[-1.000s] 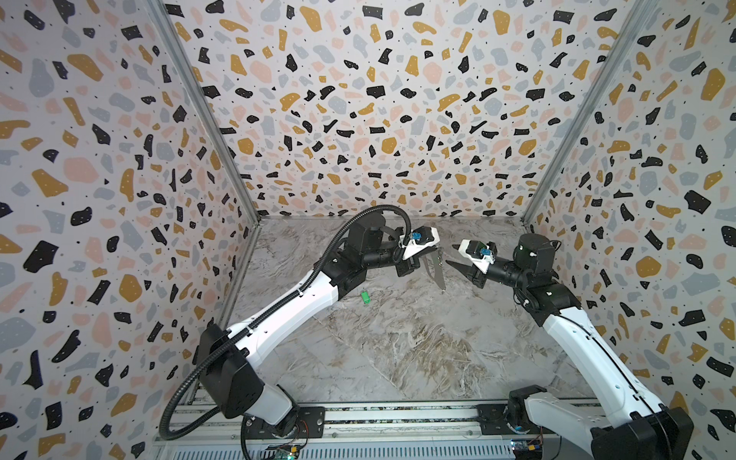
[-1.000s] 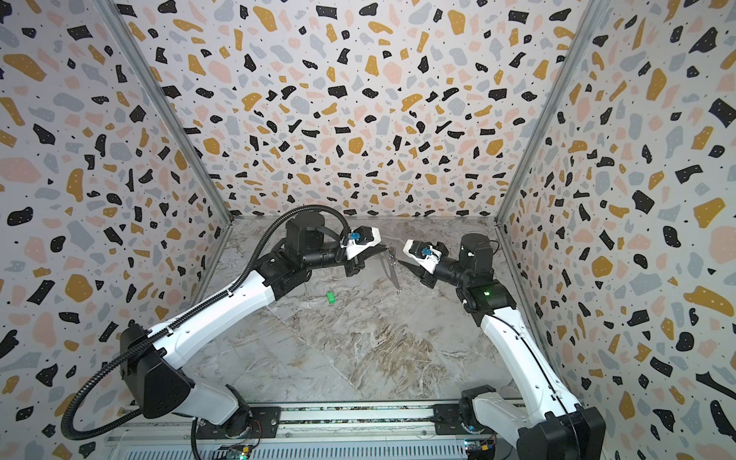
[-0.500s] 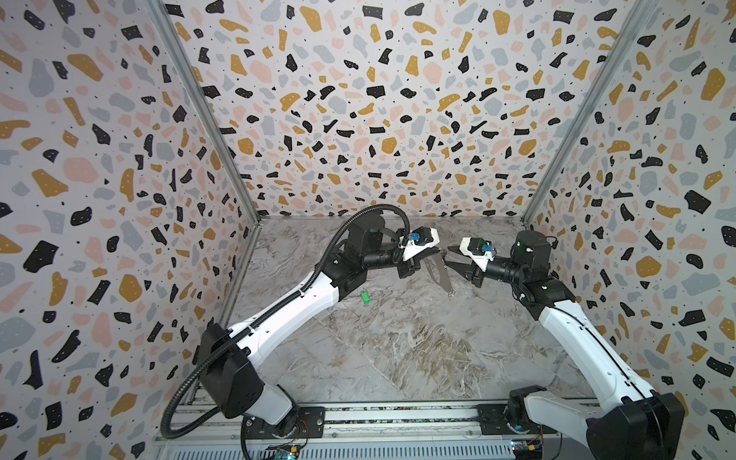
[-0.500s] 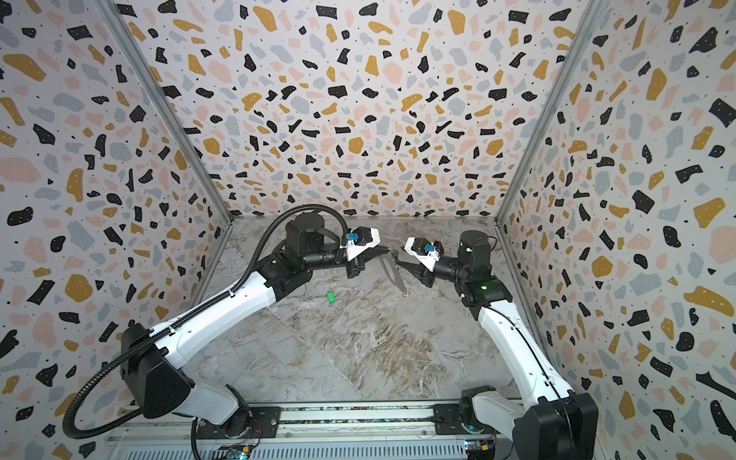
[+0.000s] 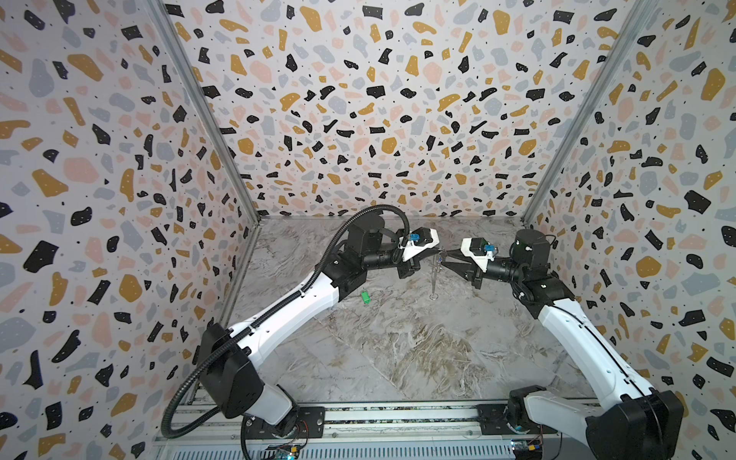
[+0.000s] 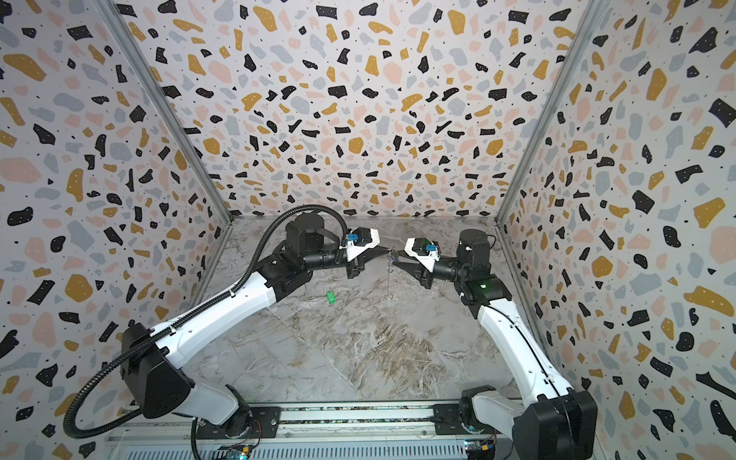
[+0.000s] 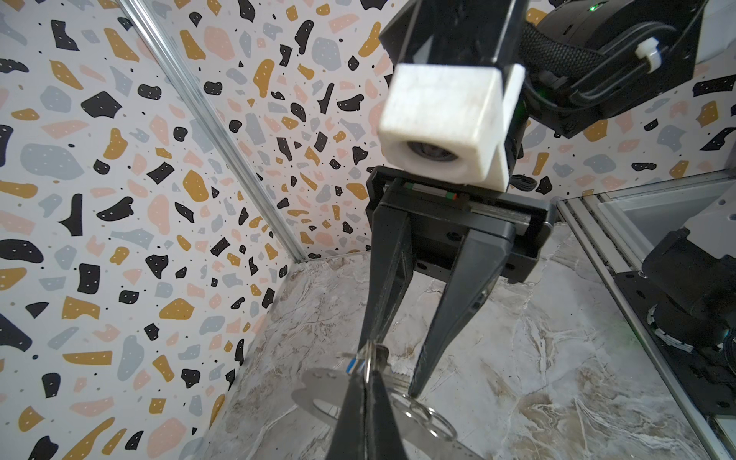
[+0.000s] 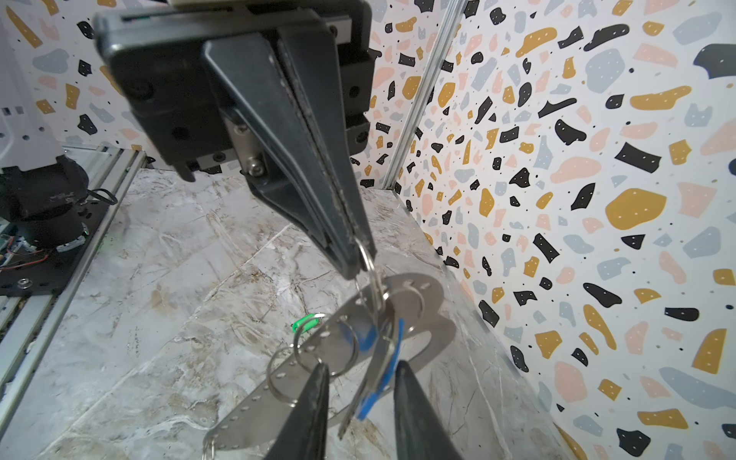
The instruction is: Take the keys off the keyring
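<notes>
**Removal of two keys from a keyring, shown at about the halfway stage.** We find the left tool (image 5: 437,251) closed tight, its jaws pinching a thin wire ring (image 8: 371,261) at the upper end of the keyring (image 8: 432,294). The flat slotted plate hangs from that pinch, clear of the worktop (image 5: 398,350). In both top views it shows edge-on, as a thin vertical line between the two arms. The right tool (image 8: 360,366) faces the left one from the opposite side, tips almost meeting. Its jaws stand partly apart, one on either side of the blue key (image 8: 378,384), which dangles among the rings beside the plate. We see no firm contact on either side, so we read this tool as holding nothing yet.

**Done:** the green key (image 5: 365,297) lies alone on the worktop, near the left arm and well apart from the hanging plate, so we judge it already freed.

**Left:** the blue key. We take it to be on its ring, though the threading itself is too small and cluttered for us to trace. We judge the step in hand to be the right tool's grasp of that key. After that, the key has to be worked off the ring while the left tool steadies the plate, and then set down.
</notes>
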Robot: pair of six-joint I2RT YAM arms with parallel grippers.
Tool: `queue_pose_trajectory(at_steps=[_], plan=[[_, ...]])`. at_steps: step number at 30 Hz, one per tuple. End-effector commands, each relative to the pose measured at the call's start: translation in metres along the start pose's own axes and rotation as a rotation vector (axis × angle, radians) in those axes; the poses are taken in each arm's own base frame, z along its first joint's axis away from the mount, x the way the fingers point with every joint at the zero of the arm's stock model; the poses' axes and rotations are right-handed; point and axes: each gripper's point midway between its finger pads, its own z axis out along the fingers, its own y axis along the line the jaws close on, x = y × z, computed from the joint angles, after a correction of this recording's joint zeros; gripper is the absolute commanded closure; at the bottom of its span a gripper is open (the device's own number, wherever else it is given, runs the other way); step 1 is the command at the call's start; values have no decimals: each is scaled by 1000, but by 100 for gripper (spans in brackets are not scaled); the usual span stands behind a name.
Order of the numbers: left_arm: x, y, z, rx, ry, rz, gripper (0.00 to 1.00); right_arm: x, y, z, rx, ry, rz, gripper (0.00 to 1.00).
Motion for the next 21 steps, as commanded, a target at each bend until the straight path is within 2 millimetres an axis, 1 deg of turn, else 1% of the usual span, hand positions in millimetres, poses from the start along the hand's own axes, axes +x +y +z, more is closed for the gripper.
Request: queue_pose_trajectory(at_steps=[1,4,10,12,17,21], plan=[[-19,2,-8,-9,-63,38,100,-24,-6,-4,3,-50,-36,78],[-18,1,-7,-2,-64,35,100,-23,-7,-4,10,-48,-33,83],[-19,1,-7,-5,-73,26,100,-23,-9,-3,22,-51,-36,96],[-20,4,-8,-23,-80,26,100,-21,-10,-3,28,-43,-39,99],[-21,10,-8,-62,-93,19,100,-17,-7,0,27,-20,-42,100],[-22,11,-8,-73,-111,11,100,-13,-3,7,18,13,-54,100]])
